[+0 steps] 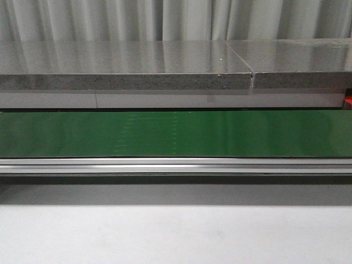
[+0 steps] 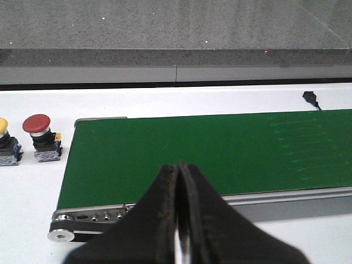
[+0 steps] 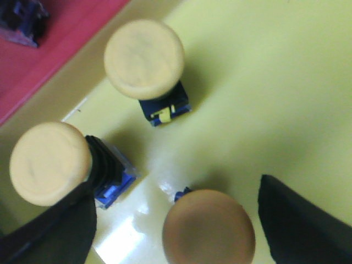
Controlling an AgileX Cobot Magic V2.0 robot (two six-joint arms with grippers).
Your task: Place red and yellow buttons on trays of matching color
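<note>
On my right wrist feed, the right gripper [image 3: 173, 220] has its jaws spread wide, and a yellow button [image 3: 209, 226] stands between the two fingers [image 3: 55, 231] with a gap on each side, so nothing is grasped. I see this button on the yellow tray [image 3: 275, 82], with two more yellow buttons [image 3: 144, 59] standing just beyond it on the same surface; one of these [image 3: 50, 163] sits close against the finger on that side, though contact cannot be confirmed. The red tray [image 3: 49, 49] adjoins the yellow tray's edge, and a dark object I cannot identify rests on it. On my left wrist feed, the left gripper [image 2: 177, 220] is clenched, pads pressed together with nothing between them, poised above the near edge of the green conveyor belt [image 2: 192, 154]. Past the belt's end, on the white table [image 2: 165, 99], a red button [image 2: 39, 137] stands beside a partly visible yellow-capped button [image 2: 5, 142]. The front feed shows the belt [image 1: 176, 133] and a grey ledge [image 1: 126, 66] behind it.
</note>
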